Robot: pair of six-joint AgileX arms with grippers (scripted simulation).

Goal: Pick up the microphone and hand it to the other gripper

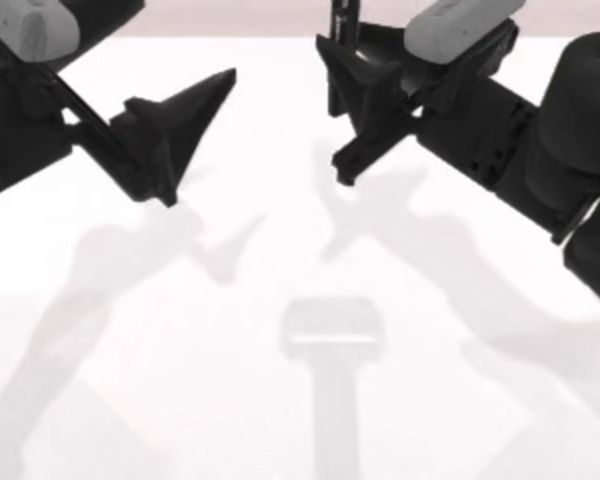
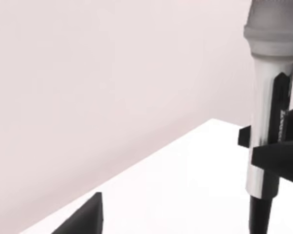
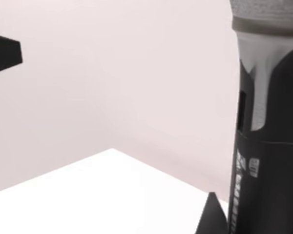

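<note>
The microphone (image 2: 263,122) hangs upright above the table, grey mesh head on top and black tapering handle below. My right gripper (image 1: 332,110) is shut on it, one finger in front of the handle and one behind, as the left wrist view shows. In the top view only part of the microphone's dark handle (image 1: 346,20) shows at the far edge. It fills the right side of the right wrist view (image 3: 266,146), with one fingertip (image 3: 212,214) beside it. My left gripper (image 1: 198,138) is open, a short way to the left of the microphone and apart from it. One of its fingertips (image 2: 90,214) shows.
The white table (image 1: 260,150) carries only soft shadows of the arms and of a camera stand. A pale pink wall (image 2: 88,73) rises behind the far edge. The left gripper's fingertip (image 3: 5,53) shows far off in the right wrist view.
</note>
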